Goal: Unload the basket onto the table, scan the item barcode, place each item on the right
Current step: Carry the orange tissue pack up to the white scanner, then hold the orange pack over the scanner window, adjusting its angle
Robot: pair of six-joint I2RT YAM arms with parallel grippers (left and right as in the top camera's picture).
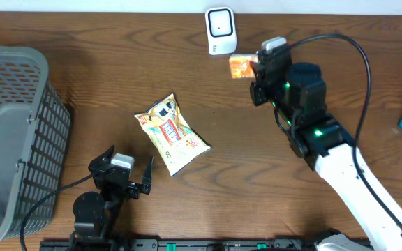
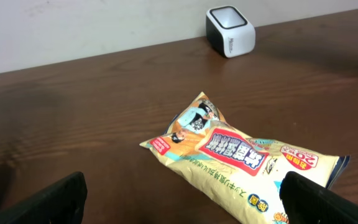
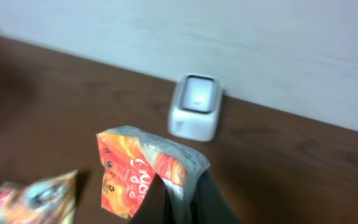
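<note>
The right gripper [image 1: 255, 70] is clamped shut on an orange packet [image 1: 241, 66], holding it off the table [image 1: 82, 90] just at 4 o'clock of the white scanner [image 1: 220, 29], apart from it. A yellow bag [image 1: 171, 134] lies flat mid-table. At its 7 o'clock the left gripper [image 1: 128, 162] stands wide open, holding nothing. A grey basket [image 1: 12, 66] sits at 9 o'clock.
</note>
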